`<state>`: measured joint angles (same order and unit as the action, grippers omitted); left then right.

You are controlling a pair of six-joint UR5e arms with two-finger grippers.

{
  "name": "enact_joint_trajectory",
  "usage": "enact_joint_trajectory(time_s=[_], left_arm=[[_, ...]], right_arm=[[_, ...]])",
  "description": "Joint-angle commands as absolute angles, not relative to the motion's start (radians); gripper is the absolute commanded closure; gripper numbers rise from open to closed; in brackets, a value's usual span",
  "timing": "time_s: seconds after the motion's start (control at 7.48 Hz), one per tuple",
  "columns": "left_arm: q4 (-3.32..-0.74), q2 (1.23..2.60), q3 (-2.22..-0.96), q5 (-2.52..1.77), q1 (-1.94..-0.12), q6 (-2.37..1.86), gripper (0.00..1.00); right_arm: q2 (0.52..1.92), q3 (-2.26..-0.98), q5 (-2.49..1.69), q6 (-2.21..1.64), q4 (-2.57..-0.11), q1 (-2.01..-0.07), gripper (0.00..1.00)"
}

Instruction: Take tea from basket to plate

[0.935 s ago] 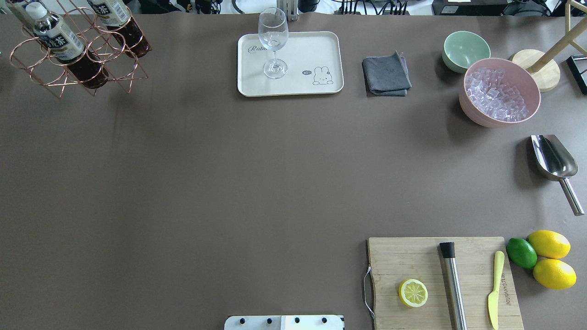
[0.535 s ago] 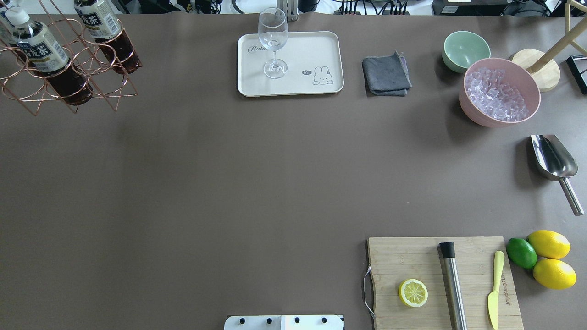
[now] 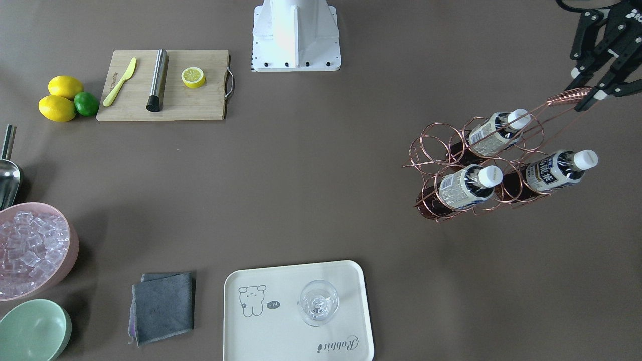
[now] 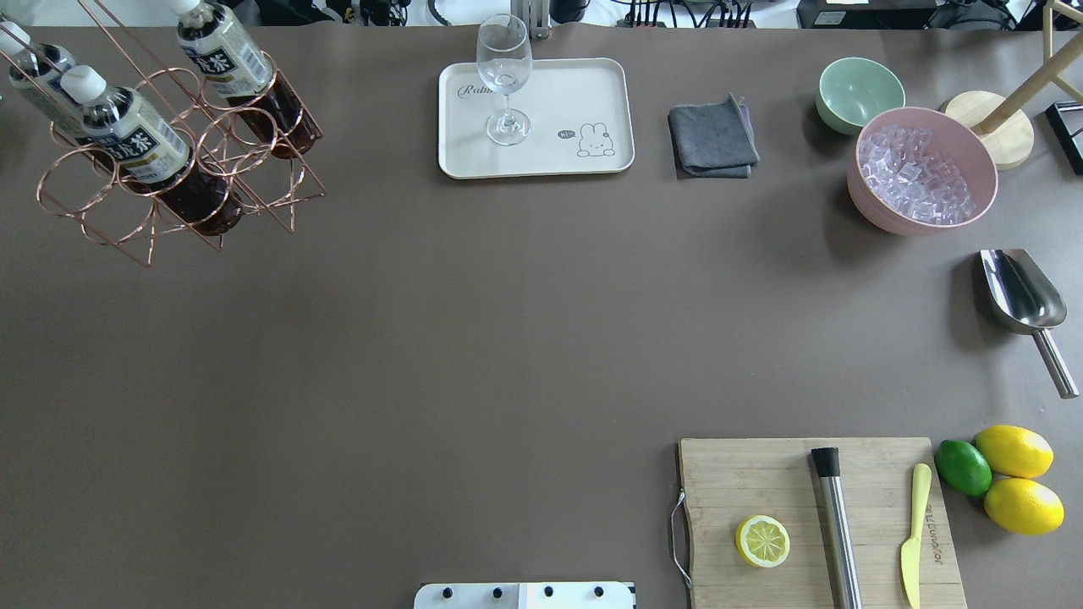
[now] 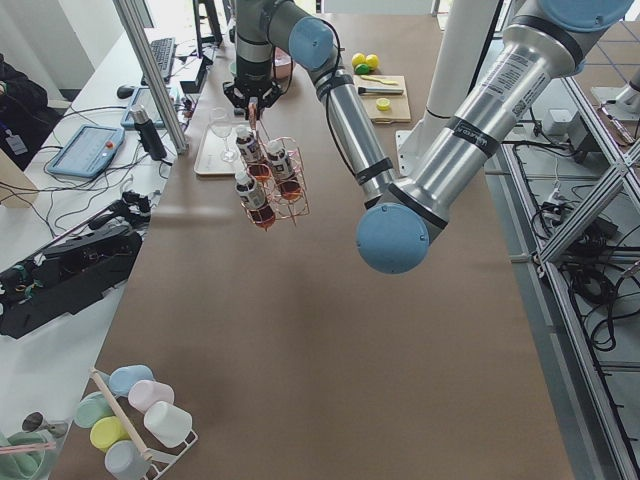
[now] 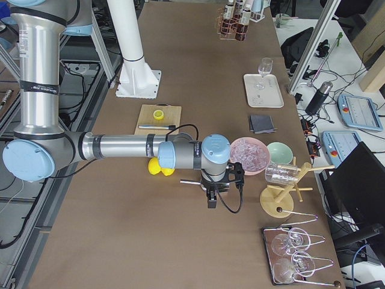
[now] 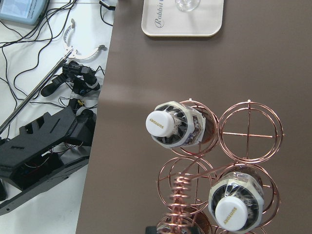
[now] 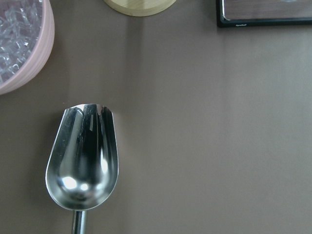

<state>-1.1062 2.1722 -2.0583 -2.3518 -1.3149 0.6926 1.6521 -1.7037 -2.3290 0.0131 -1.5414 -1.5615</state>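
The left gripper [image 3: 592,95] was clamped shut on the coiled grip of the wire handle [image 3: 567,94]. From that handle the copper wire basket [image 3: 436,163] hung tilted over the far left part of the brown table [image 4: 423,338]. Three tea bottles [image 3: 469,188] sat in its rings, their white caps leaning toward the gripper. The left wrist view looked down on two of the caps, with an empty ring [image 7: 249,130] beside the upper one. The plate [image 4: 592,93] lay well apart from the basket along the far edge, and a wine glass [image 4: 505,76] stood on it. The right gripper [image 6: 211,198] hovered over the steel ice scoop [image 8: 83,156], near the pink bowl of ice [image 4: 922,169]. Its fingers were parted.
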Motion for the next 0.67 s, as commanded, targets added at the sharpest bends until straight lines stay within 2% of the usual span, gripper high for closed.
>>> enact_joint_trajectory(time_s=[0.0, 0.53], left_arm=[[-1.144, 2.216, -2.074, -2.349, -1.124, 0.55, 1.0], [-1.172, 2.31, -2.083, -2.3, -0.916, 0.375, 1.0]], right_arm=[[1.632, -1.706, -2.33, 0.011, -1.513, -1.556, 0.0], [1.597, -1.723, -2.339, 0.011, -1.512, -1.505, 0.0]])
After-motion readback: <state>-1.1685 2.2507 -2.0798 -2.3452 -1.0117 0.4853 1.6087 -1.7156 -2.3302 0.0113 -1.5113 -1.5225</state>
